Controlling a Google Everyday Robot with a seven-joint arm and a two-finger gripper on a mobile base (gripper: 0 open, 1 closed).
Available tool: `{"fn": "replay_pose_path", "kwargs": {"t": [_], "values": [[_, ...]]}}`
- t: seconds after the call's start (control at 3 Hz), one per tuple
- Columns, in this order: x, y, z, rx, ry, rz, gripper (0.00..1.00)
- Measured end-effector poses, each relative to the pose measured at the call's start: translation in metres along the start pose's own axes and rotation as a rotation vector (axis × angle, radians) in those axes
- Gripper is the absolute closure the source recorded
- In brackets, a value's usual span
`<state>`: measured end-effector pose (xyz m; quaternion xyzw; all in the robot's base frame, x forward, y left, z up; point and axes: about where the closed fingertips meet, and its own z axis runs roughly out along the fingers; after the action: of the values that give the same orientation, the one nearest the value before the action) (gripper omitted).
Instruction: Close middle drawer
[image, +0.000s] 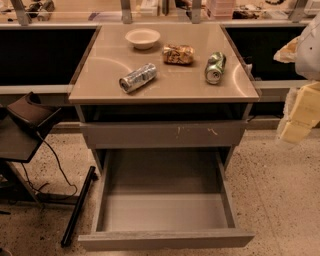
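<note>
The middle drawer (165, 239) is pulled far out of the cabinet toward me. It is wide and grey, with a plain front panel at the bottom of the view and a smooth grey interior (164, 210) with nothing in it. Above it sits the grey drawer front with pale scratch marks (164, 134), nearly flush with the cabinet. My gripper (295, 122), pale yellow, hangs at the right edge of the view, to the right of the cabinet and above the open drawer's level. It touches nothing.
On the cabinet top (100, 75) are a white bowl (143, 38), a silver can on its side (137, 77), a snack bag (178, 54) and a green can (215, 67). A black stand (30, 117), a cable and a black pole (78, 206) are at the left.
</note>
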<state>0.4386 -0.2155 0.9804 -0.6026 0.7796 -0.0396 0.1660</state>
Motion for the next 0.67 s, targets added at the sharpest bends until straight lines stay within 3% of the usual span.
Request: {"fn": "replay_pose_path", "kwargs": {"t": [0.67], "values": [[0.012,0.004,0.012,-0.015,-0.009,0.034,0.00]]}}
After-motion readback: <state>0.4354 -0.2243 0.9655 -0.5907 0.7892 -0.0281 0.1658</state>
